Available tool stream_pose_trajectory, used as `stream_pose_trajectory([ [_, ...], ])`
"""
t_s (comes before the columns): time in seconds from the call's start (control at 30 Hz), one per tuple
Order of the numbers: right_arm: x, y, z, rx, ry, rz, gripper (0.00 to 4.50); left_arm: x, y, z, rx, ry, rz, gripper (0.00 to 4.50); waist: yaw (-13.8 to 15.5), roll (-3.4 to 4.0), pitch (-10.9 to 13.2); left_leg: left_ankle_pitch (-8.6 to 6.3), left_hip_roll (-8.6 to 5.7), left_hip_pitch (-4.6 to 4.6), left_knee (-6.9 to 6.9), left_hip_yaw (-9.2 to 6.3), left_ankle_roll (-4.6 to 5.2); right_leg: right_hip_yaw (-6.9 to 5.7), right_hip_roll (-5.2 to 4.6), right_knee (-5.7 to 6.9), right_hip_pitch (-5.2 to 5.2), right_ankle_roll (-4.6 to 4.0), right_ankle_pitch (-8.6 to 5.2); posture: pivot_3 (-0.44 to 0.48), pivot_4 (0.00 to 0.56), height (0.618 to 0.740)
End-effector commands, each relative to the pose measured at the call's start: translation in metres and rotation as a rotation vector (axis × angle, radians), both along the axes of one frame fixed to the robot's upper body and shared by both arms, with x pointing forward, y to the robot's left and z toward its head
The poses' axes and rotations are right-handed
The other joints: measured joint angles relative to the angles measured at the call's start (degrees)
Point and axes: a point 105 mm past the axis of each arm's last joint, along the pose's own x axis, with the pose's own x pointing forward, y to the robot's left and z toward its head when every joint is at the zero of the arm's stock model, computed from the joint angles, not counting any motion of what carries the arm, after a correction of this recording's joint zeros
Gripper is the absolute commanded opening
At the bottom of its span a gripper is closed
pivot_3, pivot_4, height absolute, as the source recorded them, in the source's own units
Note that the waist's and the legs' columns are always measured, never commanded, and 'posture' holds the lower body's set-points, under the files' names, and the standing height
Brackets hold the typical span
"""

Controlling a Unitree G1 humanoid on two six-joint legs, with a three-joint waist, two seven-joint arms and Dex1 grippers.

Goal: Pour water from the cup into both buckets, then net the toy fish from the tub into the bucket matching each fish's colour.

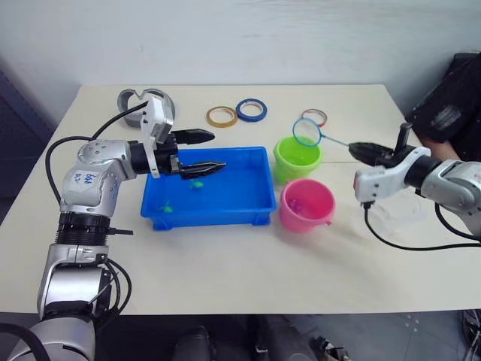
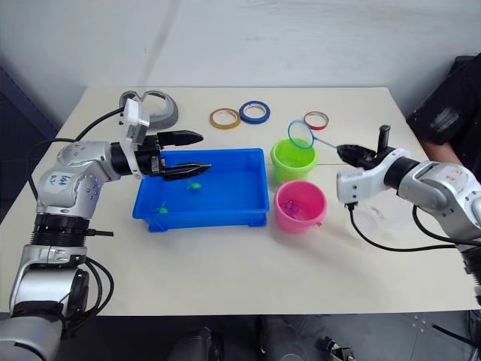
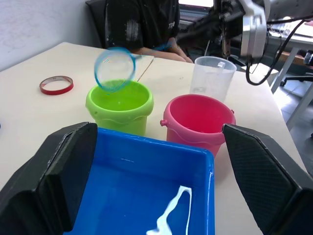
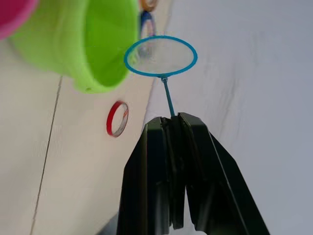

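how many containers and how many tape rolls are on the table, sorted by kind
Buckets: 2, lime green and pink
Tub: 1, blue
Cup: 1, clear
Tape rolls: 3, tan, blue, red
Total: 7

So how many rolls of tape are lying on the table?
3: an orange roll and a blue roll side by side behind the tub, and a red roll behind the green bucket. None looks hidden.
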Motion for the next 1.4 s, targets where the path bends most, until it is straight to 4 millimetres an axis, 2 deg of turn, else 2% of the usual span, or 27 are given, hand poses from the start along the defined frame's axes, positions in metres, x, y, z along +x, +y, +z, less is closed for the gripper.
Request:
stream_pose_trajectory([
  [0.03,-0.006,0.016,0.022,0.424,0.192,0.055,0.0,-0.006,0.037,0.0,0.048,-0.009,0.095,4.47,-0.6,0.01,0.0,0.02,0.01,0.02,-0.01,-0.01,-0.03,0.0,0.0,0.04,0.0,0.0,0.0,0.0,0.15,0.74],
  [0.1,-0.01,0.033,0.018,0.586,0.37,0.115,0.0,-0.016,0.059,-0.005,0.083,0.023,0.14,4.47,-0.74,0.02,0.01,0.02,0.07,0.04,0.01,-0.02,-0.05,-0.03,0.01,0.1,-0.01,-0.02,-0.01,0.0,0.15,0.74],
  [0.23,-0.019,0.066,-0.005,0.731,0.71,0.188,0.0,-0.043,0.095,-0.015,0.193,0.065,0.222,4.47,-0.39,0.02,0.02,0.02,0.14,0.01,0.01,-0.09,-0.04,-0.12,0.0,0.05,-0.03,-0.08,-0.04,0.0,0.15,0.74],
  [0.33,-0.031,0.092,-0.025,0.733,0.921,0.234,0.0,-0.057,0.112,-0.015,0.225,0.078,0.285,4.47,0.31,0.02,0.01,-0.01,0.12,-0.05,0.01,-0.14,0.0,-0.17,-0.05,-0.04,-0.02,-0.08,-0.04,0.0,0.15,0.74],
  [0.47,-0.035,0.114,-0.048,0.747,1.107,0.22,0.0,-0.075,0.125,-0.016,0.247,0.101,0.35,4.47,1.2,0.02,0.01,-0.07,0.08,-0.09,0.0,-0.15,0.1,-0.18,-0.1,-0.16,0.0,-0.08,-0.04,0.0,0.15,0.74],
  [0.73,-0.016,0.134,-0.09,0.661,1.174,0.143,0.0,-0.083,0.123,-0.015,0.233,0.076,0.405,4.47,0.99,-0.02,-0.01,-0.1,0.01,-0.14,-0.02,-0.18,0.17,-0.23,-0.17,-0.24,-0.01,-0.07,-0.04,0.0,0.15,0.74],
  [0.9,-0.005,0.151,-0.1,0.671,1.169,0.157,0.0,-0.084,0.123,-0.014,0.22,0.066,0.431,4.47,0.09,-0.07,-0.04,-0.1,0.01,-0.12,-0.05,-0.17,0.15,-0.23,-0.16,-0.21,-0.02,-0.07,-0.04,0.0,0.15,0.74],
  [1.03,0.003,0.173,-0.095,0.711,1.152,0.191,0.0,-0.085,0.124,-0.012,0.209,0.061,0.442,4.47,-0.66,-0.06,-0.04,-0.08,0.01,-0.11,-0.05,-0.19,0.13,-0.24,-0.16,-0.15,-0.02,-0.07,-0.04,0.0,0.15,0.74],
  [1.13,0.006,0.187,-0.084,0.742,1.124,0.23,0.0,-0.084,0.123,-0.011,0.206,0.058,0.446,4.47,-0.82,-0.06,-0.04,-0.08,0.01,-0.1,-0.07,-0.18,0.12,-0.24,-0.16,-0.15,-0.03,-0.07,-0.04,0.0,0.15,0.74],
  [1.4,-0.002,0.19,-0.063,0.793,1.112,0.291,0.0,-0.079,0.12,-0.009,0.19,0.05,0.436,4.47,-0.42,-0.06,-0.04,-0.08,0.0,-0.15,-0.06,-0.19,0.12,-0.25,-0.17,-0.21,-0.02,-0.07,-0.03,0.0,0.15,0.74],
])
